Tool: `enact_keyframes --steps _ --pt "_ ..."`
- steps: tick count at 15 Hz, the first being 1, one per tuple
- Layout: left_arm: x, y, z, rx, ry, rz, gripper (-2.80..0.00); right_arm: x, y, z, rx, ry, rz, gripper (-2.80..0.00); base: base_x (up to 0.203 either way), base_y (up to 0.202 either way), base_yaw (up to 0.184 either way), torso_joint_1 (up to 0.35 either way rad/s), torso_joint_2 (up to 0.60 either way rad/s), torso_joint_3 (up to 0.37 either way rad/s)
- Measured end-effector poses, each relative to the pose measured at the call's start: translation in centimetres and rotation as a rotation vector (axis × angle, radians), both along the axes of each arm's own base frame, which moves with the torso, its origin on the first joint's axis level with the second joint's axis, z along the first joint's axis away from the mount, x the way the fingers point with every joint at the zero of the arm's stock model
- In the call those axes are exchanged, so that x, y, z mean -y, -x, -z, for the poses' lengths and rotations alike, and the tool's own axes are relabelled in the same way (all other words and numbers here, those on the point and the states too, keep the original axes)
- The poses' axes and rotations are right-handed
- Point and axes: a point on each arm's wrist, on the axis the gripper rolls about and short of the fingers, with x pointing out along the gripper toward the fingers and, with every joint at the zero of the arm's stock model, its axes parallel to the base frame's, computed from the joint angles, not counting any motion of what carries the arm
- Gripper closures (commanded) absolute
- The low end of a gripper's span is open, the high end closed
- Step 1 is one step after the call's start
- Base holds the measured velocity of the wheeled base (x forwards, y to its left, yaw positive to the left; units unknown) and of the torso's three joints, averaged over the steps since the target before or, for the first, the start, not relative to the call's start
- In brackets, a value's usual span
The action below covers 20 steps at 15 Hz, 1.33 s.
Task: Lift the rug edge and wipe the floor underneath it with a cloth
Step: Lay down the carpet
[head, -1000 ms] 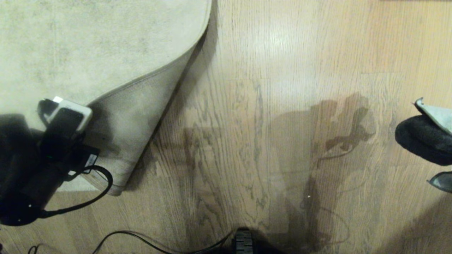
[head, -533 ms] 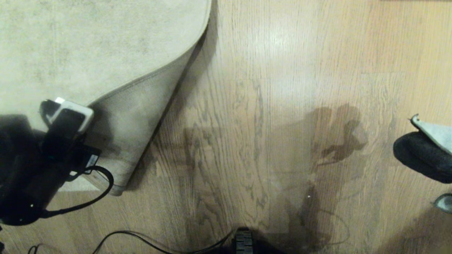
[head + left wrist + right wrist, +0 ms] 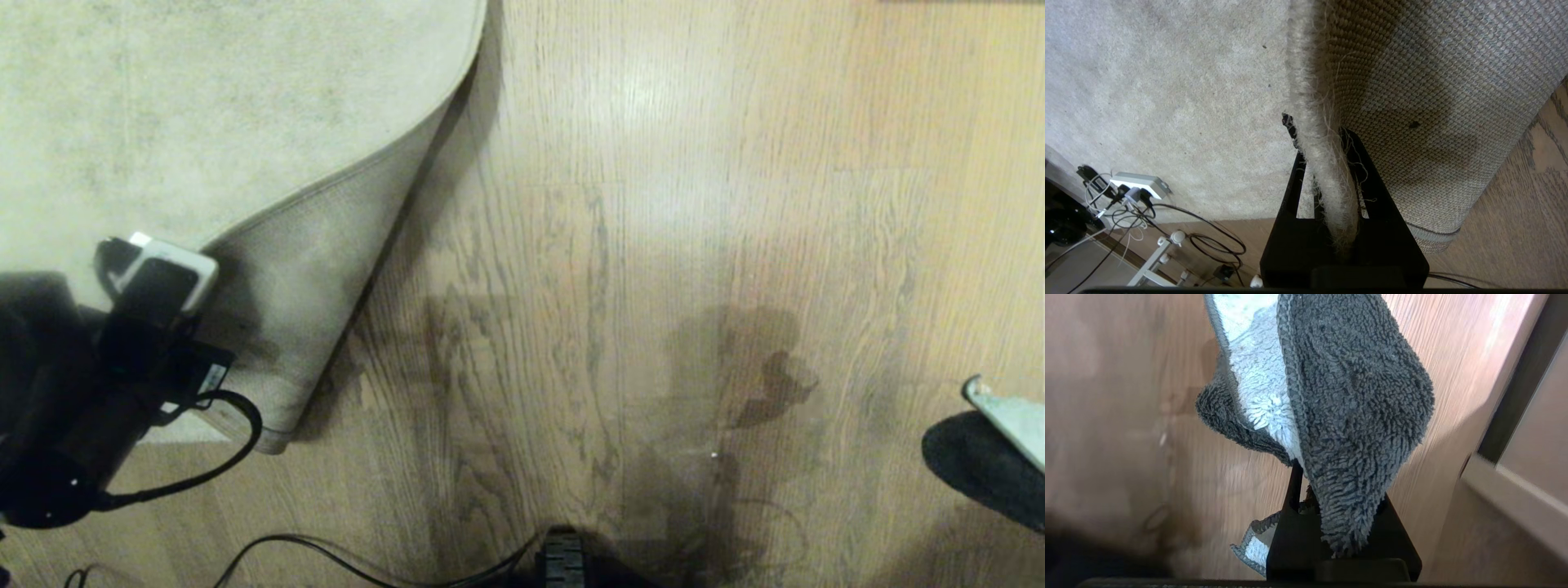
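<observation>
cloth [image 3: 984,465] moved nearer, dark grey pile outward

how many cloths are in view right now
1: the cloth, dark grey with a pale blue side, hangs from the right gripper at the right edge of the head view. More could lie outside the frame.

Overall light: warm, dim indoor light across all three views.
Glare: soft pale sheen on the floor [image 3: 645,90], far ahead of both grippers.
Shadows: dark band beside the lifted rug [image 3: 310,269], on the side away from the left gripper [image 3: 1327,163]; arm-shaped shadow on the planks between the two grippers.
Blur: motion smear on the planks behind the cloth [image 3: 1339,400] pinched in the right gripper [image 3: 1306,486].
Focus: rug backing weave crisp near the left gripper.
Distortion: plank lines bow toward the head view's edges.
</observation>
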Motion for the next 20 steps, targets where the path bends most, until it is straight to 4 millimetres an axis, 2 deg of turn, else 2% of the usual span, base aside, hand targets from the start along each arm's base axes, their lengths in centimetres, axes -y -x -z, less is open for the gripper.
enact_keyframes --steps 4,9,12,20 --pt "0.0 0.1 -0.1 0.004 0.003 -0.001 0.0 -0.3 2.6 2.9 -0.062 -0.04 -0.139 0.0 0.0 0.0 0.0 0.0 0.0 0.0" --pt "0.0 0.1 -0.2 0.008 0.004 -0.001 0.0 -0.4 3.3 3.2 0.003 -0.168 -0.167 0.0 0.0 0.0 0.0 0.0 0.0 0.0" --pt "0.0 0.0 -0.2 0.01 0.004 0.0 0.0 -0.4 3.2 3.8 -0.021 -0.225 -0.203 0.0 0.0 0.0 0.0 0.0 0.0 0.0" --pt "0.0 0.1 -0.2 0.01 0.004 0.003 0.0 -0.4 3.2 3.8 -0.009 -0.238 -0.205 0.0 0.0 0.0 0.0 0.0 0.0 0.0"
